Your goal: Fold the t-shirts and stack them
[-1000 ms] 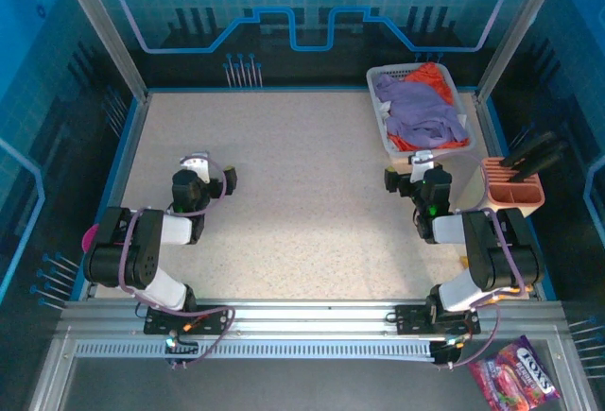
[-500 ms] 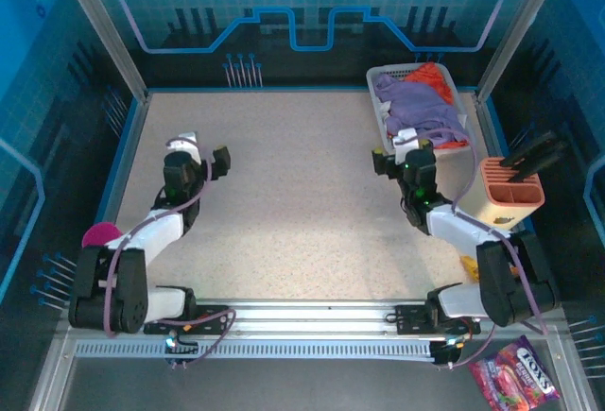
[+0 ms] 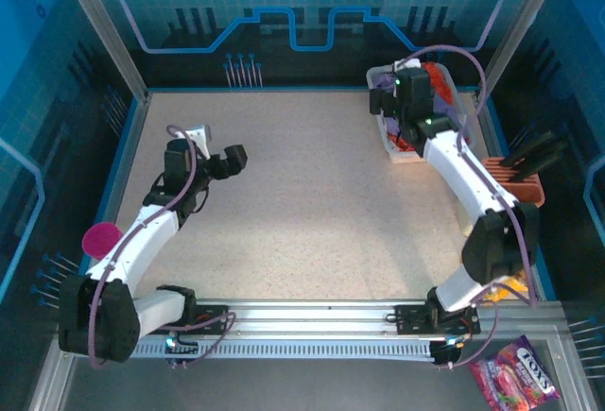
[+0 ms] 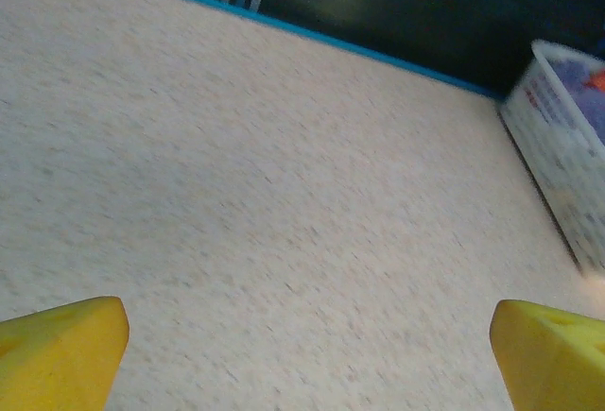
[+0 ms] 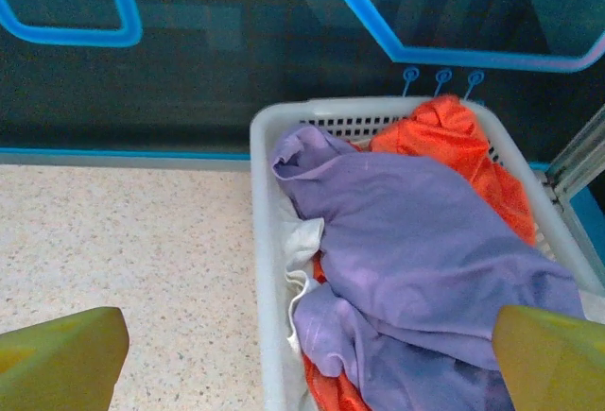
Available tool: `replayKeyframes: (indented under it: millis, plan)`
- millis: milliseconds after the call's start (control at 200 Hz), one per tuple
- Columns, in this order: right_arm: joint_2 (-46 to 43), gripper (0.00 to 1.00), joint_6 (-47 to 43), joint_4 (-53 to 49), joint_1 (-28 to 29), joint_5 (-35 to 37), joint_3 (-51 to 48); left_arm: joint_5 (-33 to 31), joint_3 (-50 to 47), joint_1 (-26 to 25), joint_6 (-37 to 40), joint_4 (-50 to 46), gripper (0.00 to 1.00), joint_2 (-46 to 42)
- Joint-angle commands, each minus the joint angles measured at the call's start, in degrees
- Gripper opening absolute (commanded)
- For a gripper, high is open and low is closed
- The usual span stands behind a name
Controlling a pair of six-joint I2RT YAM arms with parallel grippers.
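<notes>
At the basket [image 5: 267, 269] of t-shirts [image 5: 416, 241], your right gripper [image 5: 307, 354] gapes empty; your left gripper [image 4: 302, 350] gapes too.

The middle of the tabletop [image 3: 302, 194] is left bare, so wide passage is offered from near edge to far edge. The far right corner is taken up by the white basket [image 5: 266, 213]. Its walls hem in the lavender shirt [image 5: 416, 241] and orange shirt [image 5: 444, 137] — entry is allowed from above only. A salmon caddy [image 3: 525, 194] is set near it along the right edge.
</notes>
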Motion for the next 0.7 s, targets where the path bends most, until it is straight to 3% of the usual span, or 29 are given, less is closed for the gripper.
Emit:
replayKeyframes:
  millis: [0,140,415,690]
  plan:
    - [6.03,1.0,3.82,-15.53,-2.37,-0.46,8.26,2.96,1.6,-2.48,-0.08,-7.12,0.99,-3.07]
    - [14.14,1.0,6.33,-24.24,-6.12,-2.85,18.57,2.96,0.35,-4.02,-1.48,-8.59,0.99,-6.32]
    - [25.13,1.0,7.07,-28.66,-12.06,-2.86,26.83,6.38,-1.21,-5.2,-3.47,-11.64,0.99,-8.64]
    - [33.12,1.0,7.31,-31.39,-13.49,-0.41,35.0,6.89,-3.49,-5.61,-4.99,-12.16,0.99,-9.66]
